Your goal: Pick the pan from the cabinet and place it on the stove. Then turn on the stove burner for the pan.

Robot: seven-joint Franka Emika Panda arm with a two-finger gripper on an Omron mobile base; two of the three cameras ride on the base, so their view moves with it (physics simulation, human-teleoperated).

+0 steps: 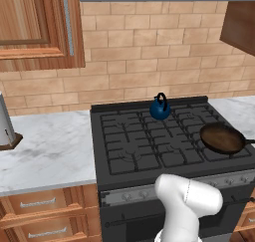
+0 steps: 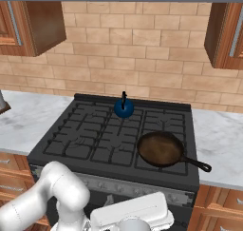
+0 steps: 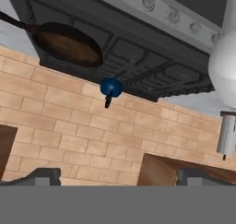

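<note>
We find the pan already resting on the stove, on the near right grate, so we judge the placing step done and the burner step to be the one in hand. The pan's long axis runs from its round body toward the right, with the straight black handle reaching past the right edge of the grates over the tabletop. A small blue kettle stands at the far middle of the stove, well apart from the pan. The tool has its two dark tips standing wide apart with nothing between them; its camera is rolled over, so the stove appears inverted there. The relation that governs the coming move is this: the row of knobs sits on the silver front strip, below and nearer than the pan, and the hand is low in front of that strip. We judge that the knob wanted lies toward the right end of the strip, on the pan's side. We cannot tell from these views which knob serves the pan's burner. The wall cabinet hangs at the upper left with its door shut.
</note>
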